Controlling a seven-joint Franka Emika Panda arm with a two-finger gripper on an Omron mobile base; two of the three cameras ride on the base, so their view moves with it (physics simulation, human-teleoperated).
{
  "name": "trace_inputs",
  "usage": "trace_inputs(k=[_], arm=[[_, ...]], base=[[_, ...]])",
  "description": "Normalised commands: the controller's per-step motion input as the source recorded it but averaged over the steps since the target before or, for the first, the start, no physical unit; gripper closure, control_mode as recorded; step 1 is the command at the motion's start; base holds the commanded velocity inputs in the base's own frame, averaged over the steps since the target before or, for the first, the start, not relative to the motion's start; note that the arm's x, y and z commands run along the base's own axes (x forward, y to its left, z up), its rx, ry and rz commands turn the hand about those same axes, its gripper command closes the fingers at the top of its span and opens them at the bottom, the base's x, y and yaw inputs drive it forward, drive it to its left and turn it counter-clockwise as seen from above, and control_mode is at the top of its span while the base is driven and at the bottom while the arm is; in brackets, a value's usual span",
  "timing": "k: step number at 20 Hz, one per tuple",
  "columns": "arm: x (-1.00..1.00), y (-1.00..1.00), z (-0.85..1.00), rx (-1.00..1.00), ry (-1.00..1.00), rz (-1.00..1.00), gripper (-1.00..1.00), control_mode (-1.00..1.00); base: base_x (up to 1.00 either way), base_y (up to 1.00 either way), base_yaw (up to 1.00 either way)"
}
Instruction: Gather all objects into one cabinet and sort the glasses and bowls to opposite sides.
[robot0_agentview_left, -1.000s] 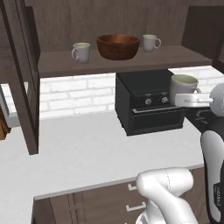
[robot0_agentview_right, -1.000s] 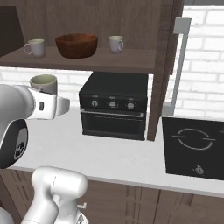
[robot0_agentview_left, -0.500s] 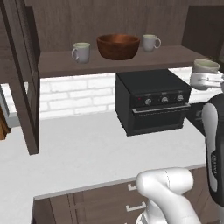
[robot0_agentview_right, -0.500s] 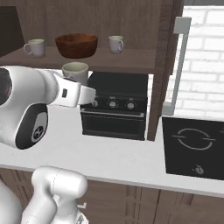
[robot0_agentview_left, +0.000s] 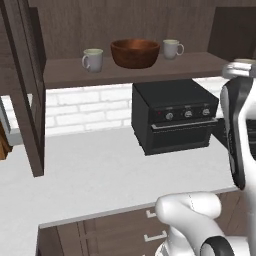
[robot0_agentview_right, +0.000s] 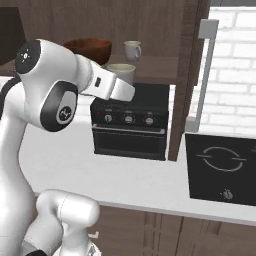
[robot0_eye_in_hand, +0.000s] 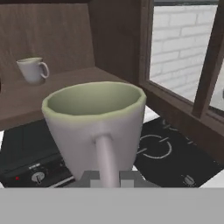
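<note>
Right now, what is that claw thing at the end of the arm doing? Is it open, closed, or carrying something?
Gripper: closed on the handle of a pale mug, carrying it upright above the black oven.

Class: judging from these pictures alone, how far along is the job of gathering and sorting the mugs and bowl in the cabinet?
Done: two mugs and the bowl sit on the cabinet shelf, a mug on either side of the bowl. In hand: the hand grips a third mug by its handle. Left: shelve it and group the mugs opposite the bowl.
</note>
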Motion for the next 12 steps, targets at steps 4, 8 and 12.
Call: trace_inputs(k=[4,8,12], arm=[[0.80,0.00,0.00,0.00,0.01,-0.13,1.00,-1.00],[0.83,0.00,-0.02,0.00,0.00,-0.01,1.00,-1.00],[0.79,-0.12,-0.15,0.00,0.00,0.00,1.00,-1.00]], base=[[0.00,0.00,0.00],[0.00,0.00,0.00],[0.00,0.00,0.00]])
